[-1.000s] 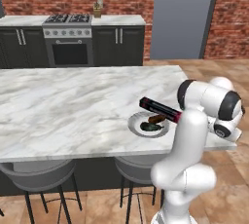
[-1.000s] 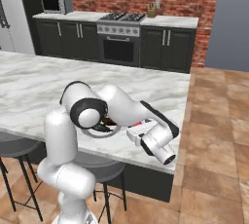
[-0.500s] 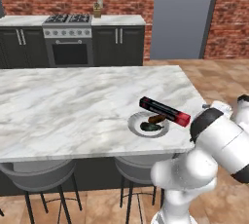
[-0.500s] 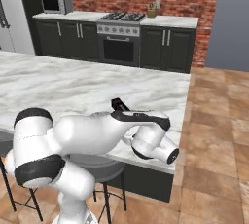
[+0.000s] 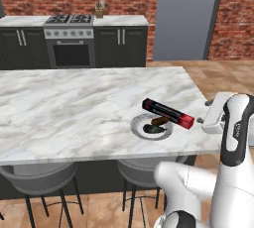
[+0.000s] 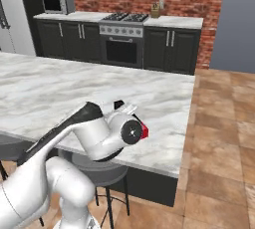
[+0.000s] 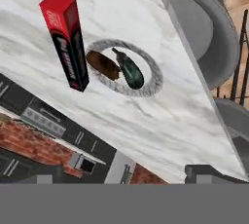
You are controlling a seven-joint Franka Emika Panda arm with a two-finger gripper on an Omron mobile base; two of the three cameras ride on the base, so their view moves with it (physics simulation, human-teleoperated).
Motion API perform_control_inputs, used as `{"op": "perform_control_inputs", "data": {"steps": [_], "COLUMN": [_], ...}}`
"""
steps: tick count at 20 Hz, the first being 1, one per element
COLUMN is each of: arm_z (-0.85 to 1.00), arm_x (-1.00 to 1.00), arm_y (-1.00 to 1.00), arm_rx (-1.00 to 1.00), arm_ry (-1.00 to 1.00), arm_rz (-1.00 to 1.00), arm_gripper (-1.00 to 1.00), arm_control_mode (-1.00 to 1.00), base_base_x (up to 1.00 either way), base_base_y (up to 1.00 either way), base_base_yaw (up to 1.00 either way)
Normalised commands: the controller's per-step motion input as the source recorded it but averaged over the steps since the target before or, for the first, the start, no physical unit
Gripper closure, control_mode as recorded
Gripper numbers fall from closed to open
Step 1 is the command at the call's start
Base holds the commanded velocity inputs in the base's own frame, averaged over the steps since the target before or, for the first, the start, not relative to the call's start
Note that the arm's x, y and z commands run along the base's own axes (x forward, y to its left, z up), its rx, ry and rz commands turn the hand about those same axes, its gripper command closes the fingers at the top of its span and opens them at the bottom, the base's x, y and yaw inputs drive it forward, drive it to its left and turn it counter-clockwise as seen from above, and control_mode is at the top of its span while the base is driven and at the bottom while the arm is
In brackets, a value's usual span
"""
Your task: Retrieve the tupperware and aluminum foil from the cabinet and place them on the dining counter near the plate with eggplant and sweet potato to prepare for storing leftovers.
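The aluminum foil (image 5: 167, 113), a black box with a red end, lies on the dining counter (image 5: 74, 103). Its black end rests at the rim of the round white plate (image 5: 139, 128). On the plate sit the dark eggplant (image 5: 155, 129) and a brown sweet potato (image 5: 159, 121). My gripper (image 5: 204, 112) hovers above the counter, inside its right edge, to the right of the foil's red end, open and holding nothing. The hand view looks down on the foil (image 7: 68, 40), plate (image 7: 146, 84), eggplant (image 7: 129, 69) and sweet potato (image 7: 103, 65). In the right base view my arm hides the plate; the foil's red end (image 6: 144, 131) peeks out. The tupperware is out of view.
Round-seated stools (image 5: 39, 175) (image 5: 144, 170) stand under the counter's near edge. A stove (image 5: 69, 38) with dark floor cabinets and a marble worktop lines the brick back wall. A microwave (image 6: 57, 3) sits at the back left. Tiled floor (image 6: 219, 123) lies right of the counter.
My hand has drawn back from the foil's red end, moving left in the right base view, still over the counter. The foil has stayed lying by the plate.
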Motion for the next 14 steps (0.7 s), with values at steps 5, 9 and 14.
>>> {"op": "perform_control_inputs", "data": {"steps": [5, 9, 14], "arm_z": [1.00, 1.00, 0.40], "arm_x": [-0.55, -0.31, -0.10], "arm_y": [0.61, 0.40, 0.04], "arm_rx": [-0.49, -0.45, -0.14], "arm_ry": [0.10, 0.09, 0.04], "arm_rz": [0.00, 0.00, 0.00], "arm_gripper": [-1.00, -1.00, -1.00], "arm_control_mode": [-1.00, -1.00, 1.00], "base_base_x": [0.00, 0.00, -0.19], "base_base_y": [0.00, 0.00, 0.00], "base_base_yaw": [0.00, 0.00, 0.00]}}
